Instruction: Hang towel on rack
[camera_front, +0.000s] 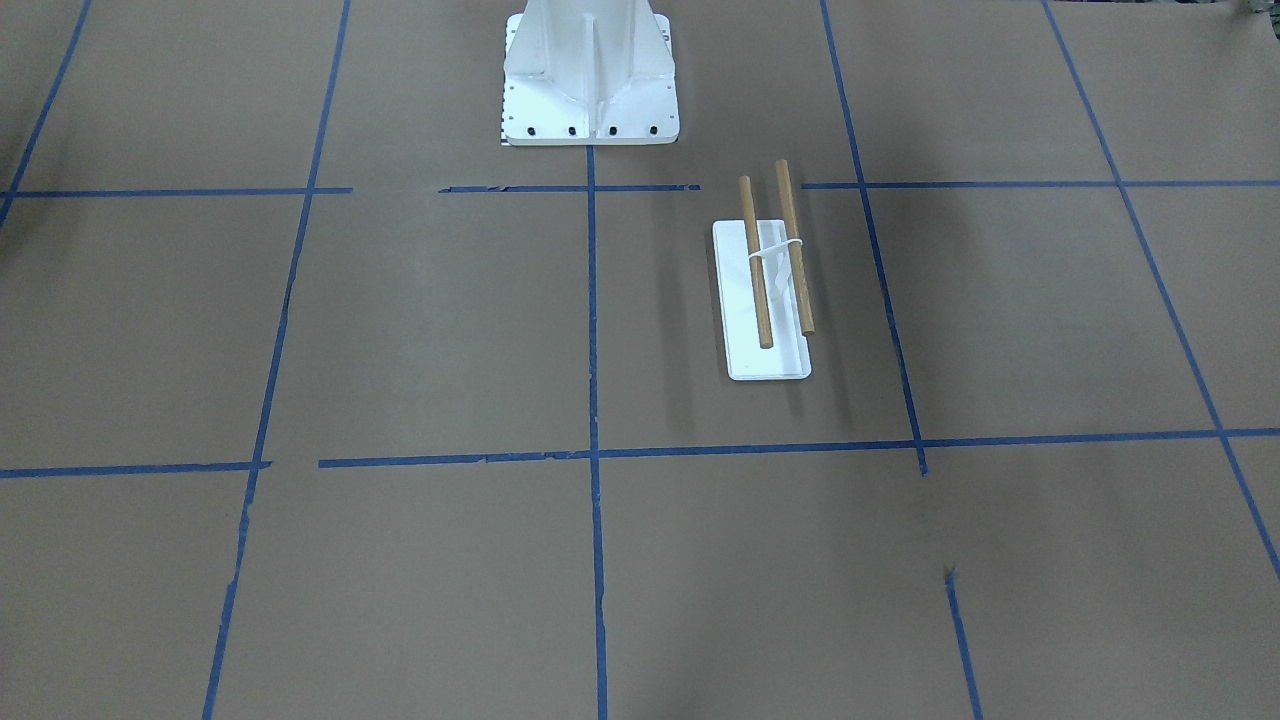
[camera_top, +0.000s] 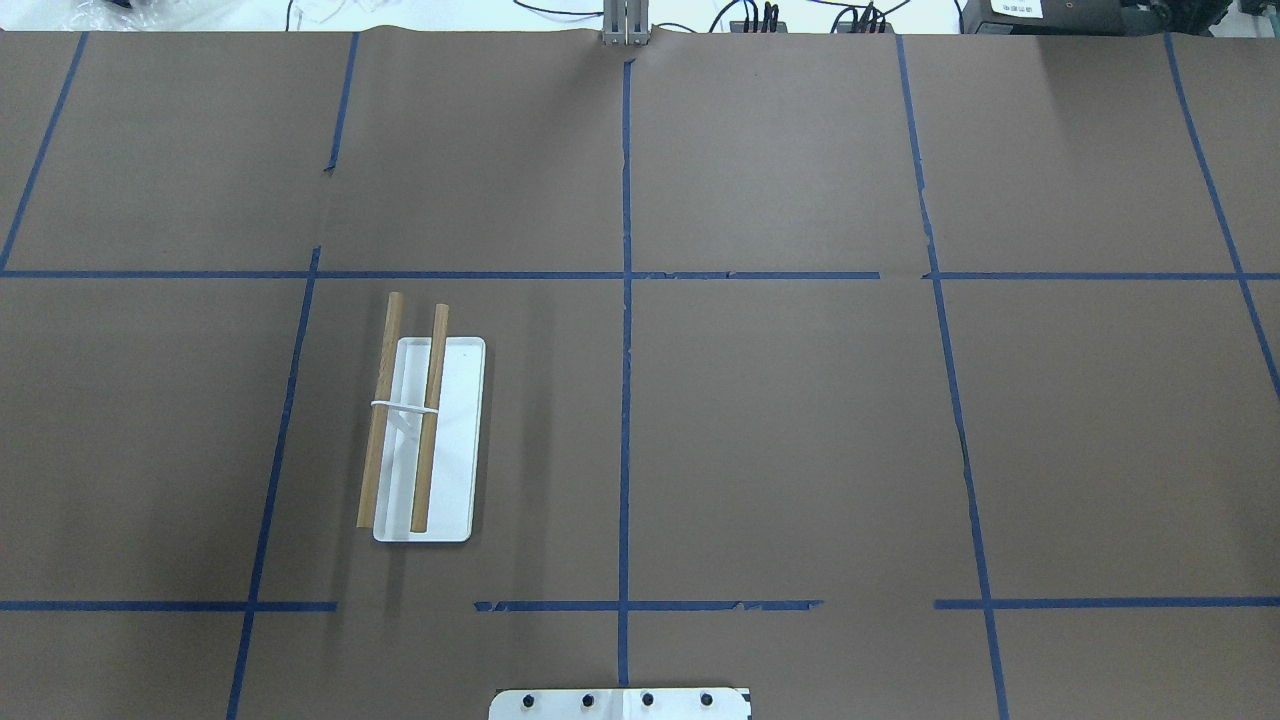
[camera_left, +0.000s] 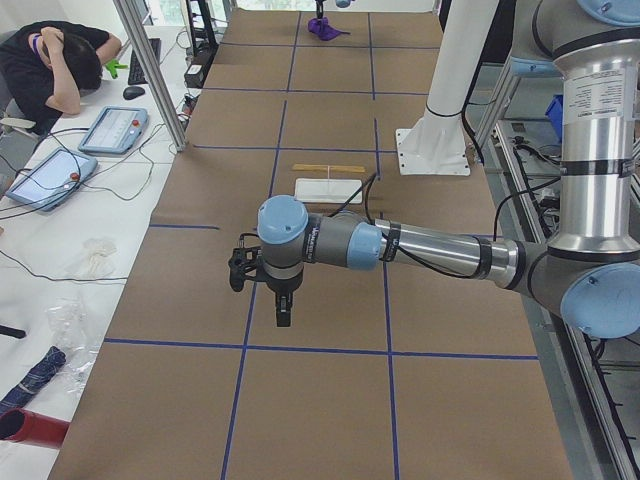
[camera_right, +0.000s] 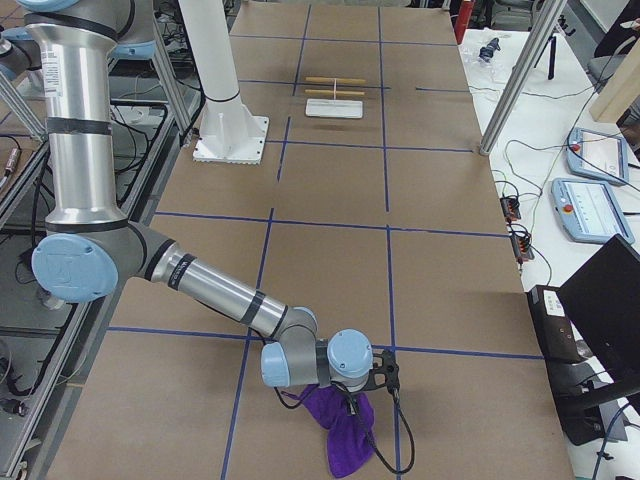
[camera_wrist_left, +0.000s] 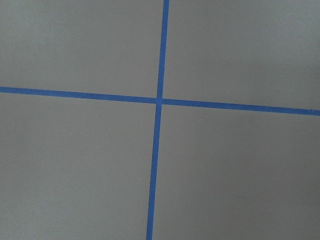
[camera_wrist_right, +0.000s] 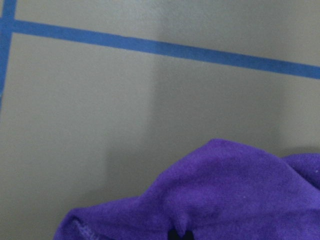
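The purple towel (camera_right: 348, 445) hangs bunched under my right gripper (camera_right: 352, 398) at the near end of the table in the exterior right view. In the right wrist view the towel (camera_wrist_right: 210, 200) gathers up to a pinch at the bottom edge, so the gripper looks shut on it. The rack (camera_top: 460, 430), a white base with two brown dowels, stands empty far from it, also seen in the front view (camera_front: 770, 360). My left gripper (camera_left: 283, 318) hovers over a blue tape cross; I cannot tell whether it is open or shut.
The large white pedestal (camera_front: 590, 70) stands at the robot's side of the table, close to the rack. Metal frame posts (camera_right: 515, 80) rise at the table's far edge. A seated person (camera_left: 60, 60) and tablets are beyond that edge.
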